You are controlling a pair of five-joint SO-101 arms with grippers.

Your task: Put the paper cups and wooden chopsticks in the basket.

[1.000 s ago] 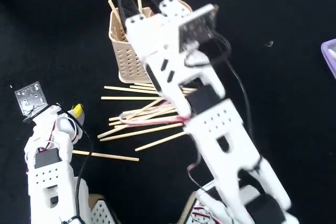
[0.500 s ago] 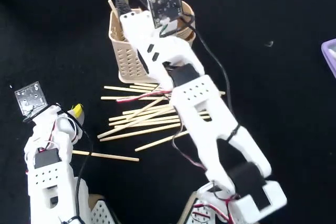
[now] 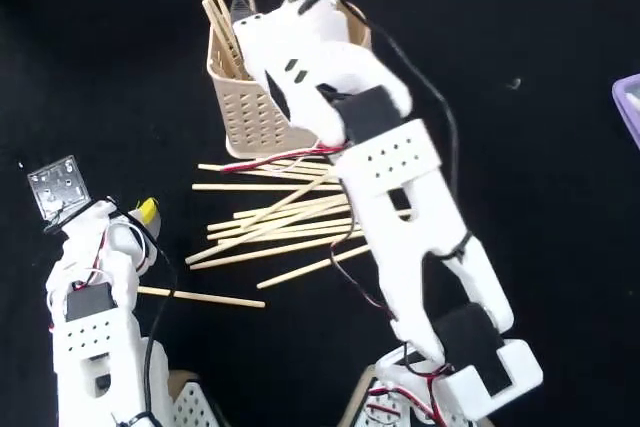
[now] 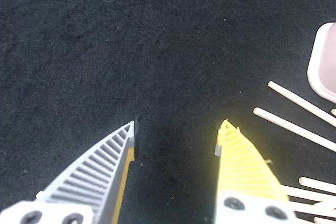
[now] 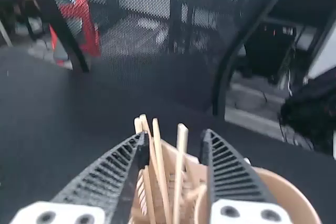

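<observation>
The right claw (image 5: 174,136) has swung over the basket (image 3: 245,112) by the far edge of the desk (image 3: 540,167) and hangs open; the dropped chopsticks (image 3: 222,32) now stand inside; loose chopsticks (image 3: 270,222) remain mid-desk, so more trips are likely; the left claw (image 4: 178,127) rests open near the left edge.

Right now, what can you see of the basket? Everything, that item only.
The basket is a beige, plastic-looking tub, its walls perforated in a grid of small holes. It stands upright at the far side of the black table, with loose chopsticks lying just in front. Several upright chopsticks stand in it, poking above the rim, beside a round tan rim, possibly a paper cup. The right gripper hangs over it, fingers open.
</observation>
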